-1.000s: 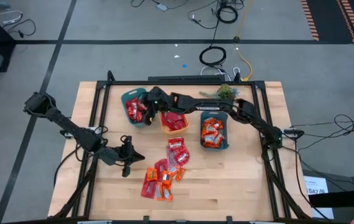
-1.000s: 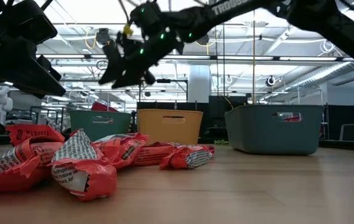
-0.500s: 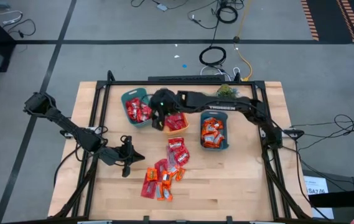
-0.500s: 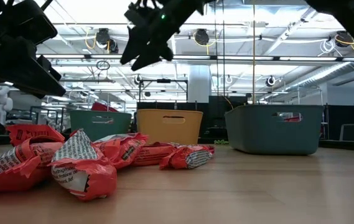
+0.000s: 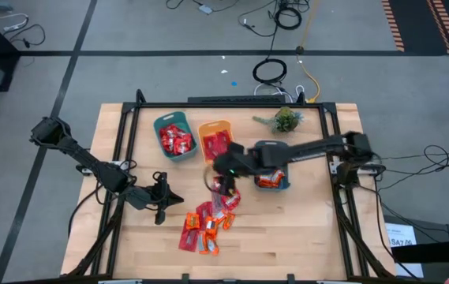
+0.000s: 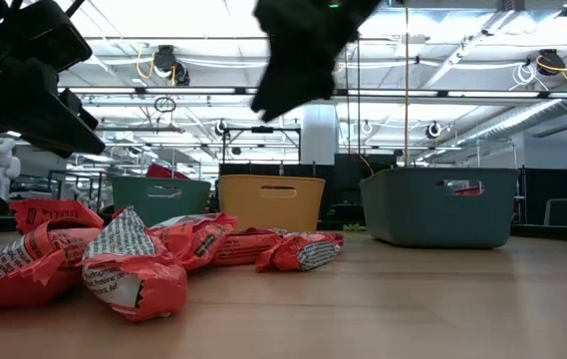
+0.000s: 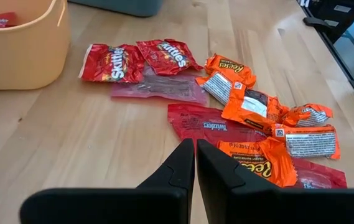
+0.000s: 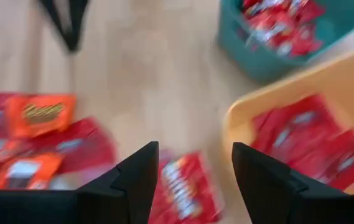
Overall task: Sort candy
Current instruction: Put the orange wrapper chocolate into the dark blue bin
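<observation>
Candy (image 5: 207, 225) lies scattered low and centre on the desk (image 5: 303, 229) in the high view, a loose heap of red and orange wrappers, with two more red packets (image 5: 226, 192) just above it. And here's the right end effector (image 5: 222, 170), hovering right over those upper packets, at the near edge of the orange bin (image 5: 215, 143). Its own wrist view shows the two dark fingers (image 8: 140, 177) standing apart with nothing between them, red packets blurred below. The orange bin holds red wrappers; the teal bin (image 5: 174, 136) at upper left holds red ones too. A second, darker teal bin (image 5: 275, 180) sits to the right, orange wrappers showing in it, mostly covered by the right arm.

Over to the left end effector (image 5: 159, 199): it waits at the left of the heap, clear of it, fingers pressed together and holding nothing. Its wrist view looks across the spread: red packets near the orange bin's wall, a pale pink-mauve packet (image 7: 159, 88) touching them, orange ones beyond.

A small green plant (image 5: 286, 119) sits at the desk's upper right.
</observation>
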Robot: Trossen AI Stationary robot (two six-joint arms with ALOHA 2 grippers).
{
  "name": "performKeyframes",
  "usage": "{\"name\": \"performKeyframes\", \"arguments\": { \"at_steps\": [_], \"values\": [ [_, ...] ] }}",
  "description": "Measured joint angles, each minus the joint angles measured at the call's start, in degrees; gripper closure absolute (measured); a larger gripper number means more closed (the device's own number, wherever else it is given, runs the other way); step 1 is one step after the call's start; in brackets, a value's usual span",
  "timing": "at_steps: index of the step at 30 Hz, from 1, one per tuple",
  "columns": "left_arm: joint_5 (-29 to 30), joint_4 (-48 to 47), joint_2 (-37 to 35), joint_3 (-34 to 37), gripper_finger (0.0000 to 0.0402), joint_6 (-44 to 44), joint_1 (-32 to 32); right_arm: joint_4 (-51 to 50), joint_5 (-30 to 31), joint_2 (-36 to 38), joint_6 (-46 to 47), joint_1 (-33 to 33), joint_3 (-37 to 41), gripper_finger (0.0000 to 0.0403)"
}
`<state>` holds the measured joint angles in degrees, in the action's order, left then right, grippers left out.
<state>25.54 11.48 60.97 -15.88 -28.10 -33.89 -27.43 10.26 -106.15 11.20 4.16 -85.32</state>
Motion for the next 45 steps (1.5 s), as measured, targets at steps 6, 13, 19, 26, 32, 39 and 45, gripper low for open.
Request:
{"name": "performKeyframes", "arguments": {
  "at_steps": [6, 13, 19, 26, 32, 39, 45],
  "values": [
    [0.0, 0.0, 0.0, 0.0, 0.0374, 0.0, 0.0, 9.5, 0.1, 6.5, 6.8, 6.0, 13.7, 0.0209],
    [0.0, 0.0, 0.0, 0.0, 0.0374, 0.0, 0.0, 15.7, -0.1, 5.3, 1.2, 12.6, 21.4, 0.0207],
    [0.0, 0.0, 0.0, 0.0, 0.0374, 0.0, 0.0, 21.2, 0.3, 1.7, 2.7, 14.5, 22.5, 0.0207],
    [0.0, 0.0, 0.0, 0.0, 0.0374, 0.0, 0.0, 23.5, -0.1, -2.6, 1.6, 16.2, 22.5, 0.0207],
    [0.0, 0.0, 0.0, 0.0, 0.0374, 0.0, 0.0, 25.3, 0.0, -4.9, 0.8, 17.5, 22.5, 0.0206],
    [0.0, 0.0, 0.0, 0.0, 0.0374, 0.0, 0.0, 28.1, 0.4, -8.7, 0.4, 17.4, 22.3, 0.0207],
    [0.0, 0.0, 0.0, 0.0, 0.0374, 0.0, 0.0, 28.3, -0.1, -8.6, 0.3, 17.4, 22.3, 0.0260]
  ]
}}
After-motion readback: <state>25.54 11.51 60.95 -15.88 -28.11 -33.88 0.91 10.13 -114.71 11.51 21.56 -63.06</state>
